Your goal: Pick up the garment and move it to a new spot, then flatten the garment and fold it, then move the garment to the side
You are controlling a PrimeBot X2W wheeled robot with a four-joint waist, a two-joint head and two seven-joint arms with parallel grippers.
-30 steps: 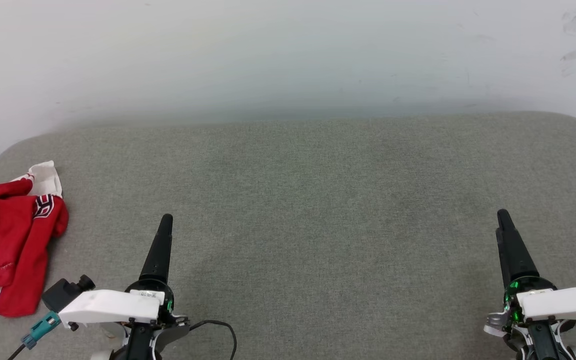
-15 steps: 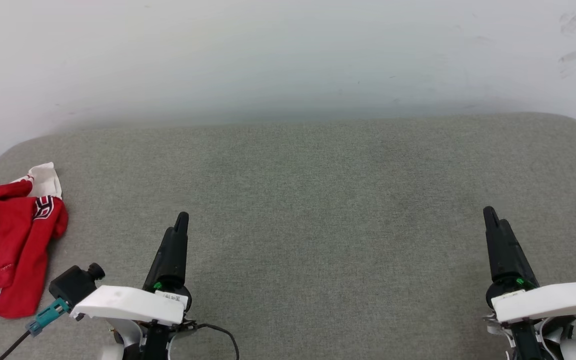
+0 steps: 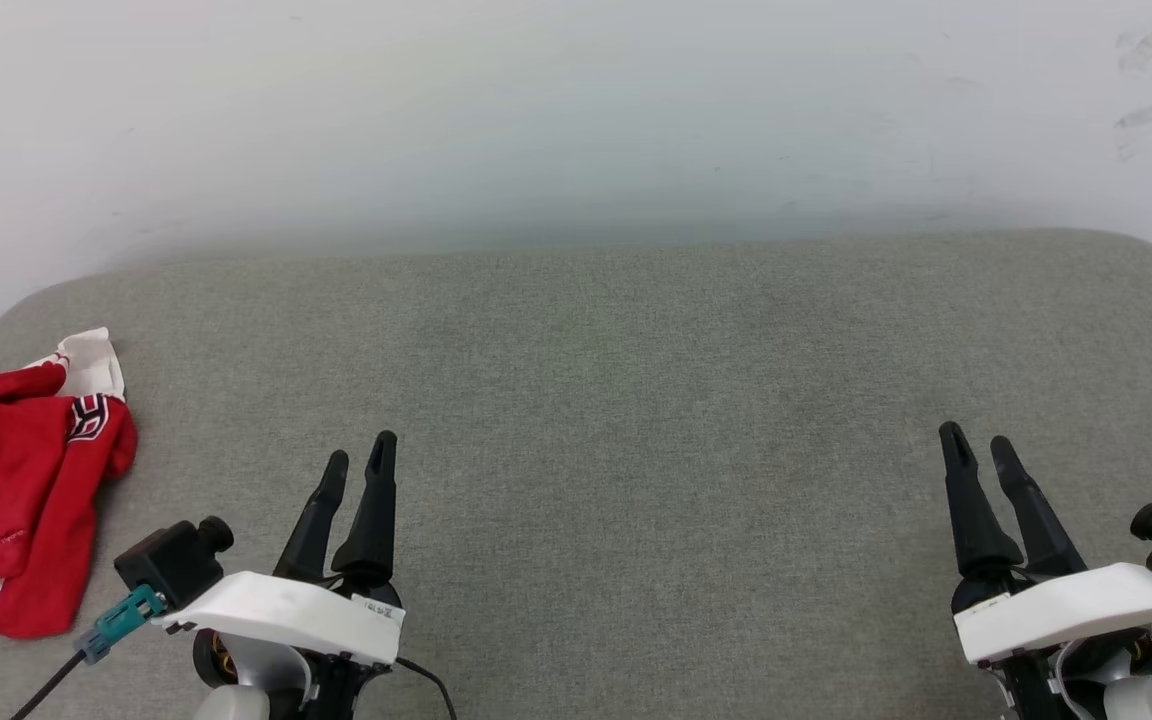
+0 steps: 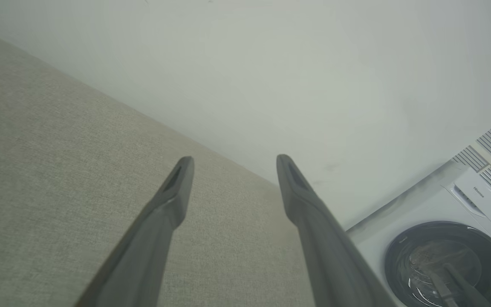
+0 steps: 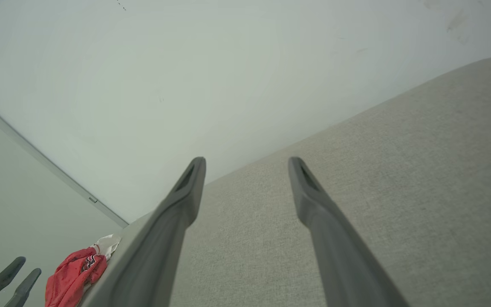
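The garment (image 3: 26,490) lies crumpled at nine o'clock on the grey cushion (image 3: 636,400), near the left gripper (image 3: 361,447) at seven. The right gripper (image 3: 975,435) sits at five. Both claws gape, empty. A white wall (image 3: 536,120) stands at twelve.

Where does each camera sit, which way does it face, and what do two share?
Head view: on the head, facing forward and down at the cushion; left gripper and right gripper, both open, at the bottom.
Left wrist view: on the left wrist, looking along its fingers over the cushion to the wall and a washer.
Right wrist view: on the right wrist, looking along its fingers across the cushion at the wall.
Shared: head and right wrist views both show garment and left gripper.
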